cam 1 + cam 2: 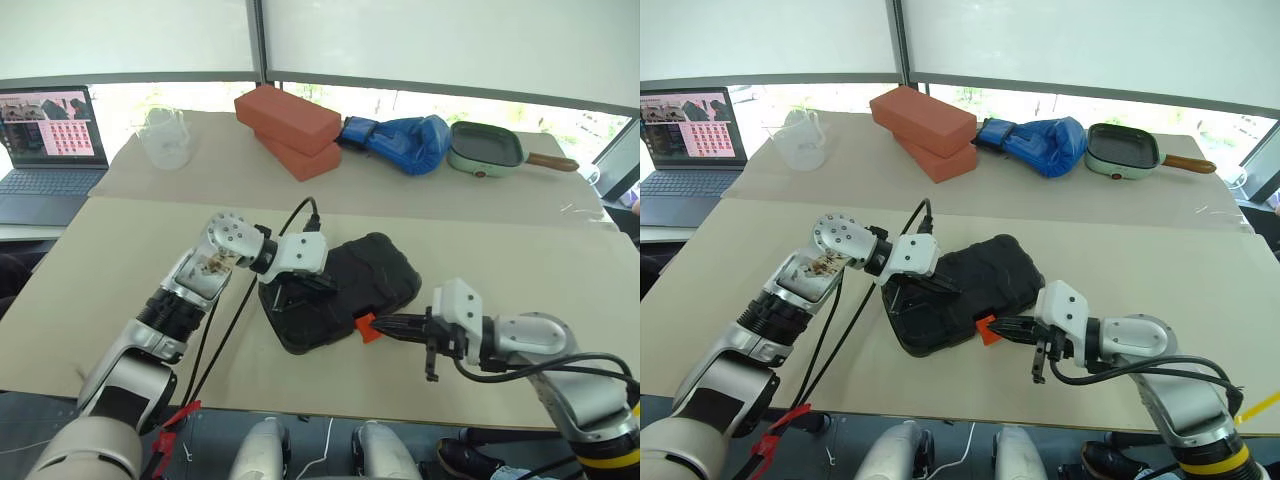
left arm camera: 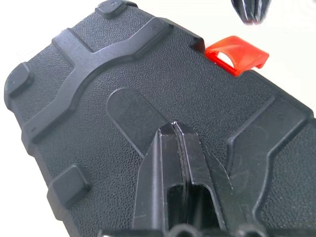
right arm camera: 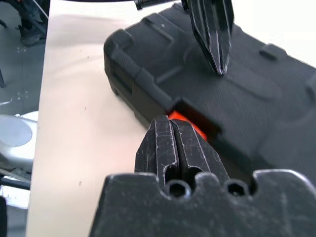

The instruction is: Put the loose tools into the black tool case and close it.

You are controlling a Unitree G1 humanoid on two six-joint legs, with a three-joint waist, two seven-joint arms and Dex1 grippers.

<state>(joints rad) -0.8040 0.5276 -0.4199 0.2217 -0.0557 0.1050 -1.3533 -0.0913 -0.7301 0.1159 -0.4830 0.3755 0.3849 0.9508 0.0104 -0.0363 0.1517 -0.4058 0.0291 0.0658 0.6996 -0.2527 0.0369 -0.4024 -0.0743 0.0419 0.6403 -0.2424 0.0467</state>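
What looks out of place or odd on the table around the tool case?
The orange latch on the closed black tool case sticks out, not snapped flat. The case lies askew to the table edge. The right hand, shut, is at the latch; the left hand, shut, rests on the lid.

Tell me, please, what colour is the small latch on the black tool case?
Orange. The latch shows best in the left wrist view.

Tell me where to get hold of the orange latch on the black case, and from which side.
Take the orange latch by its free flap, coming level from the table edge nearest the robot, probably with the right gripper, shut and close by. The latch sticks out from the front edge of the closed case. The shut left gripper rests on the lid.
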